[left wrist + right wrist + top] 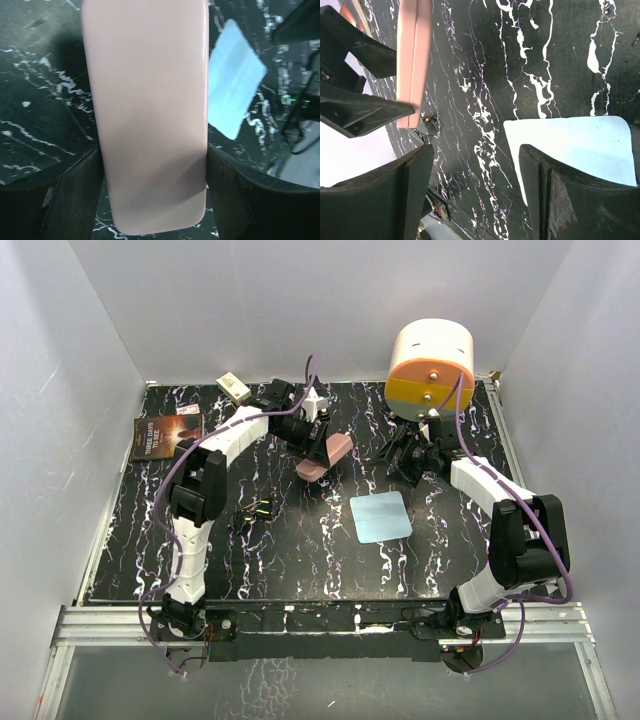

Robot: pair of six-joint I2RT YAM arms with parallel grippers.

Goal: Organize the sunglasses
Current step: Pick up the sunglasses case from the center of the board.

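The pink oblong case (330, 454) is in the air above mid-table, and my left gripper (318, 445) is shut on it. In the left wrist view the case (150, 100) fills the gap between both fingers (70, 200). The sunglasses (256, 510), small and dark-framed, lie on the table left of the case, beside the left arm. They show faintly in the right wrist view (427, 125), just past the case (412, 60). My right gripper (405, 455) is open and empty (475, 190), right of the case and above the light blue cloth (381, 516).
A book (165, 435) lies at the far left. A small cream box (233, 388) and a white object (315, 400) are at the back. A white and orange cylinder (430, 365) stands at the back right. White walls enclose the black marbled table (300, 560).
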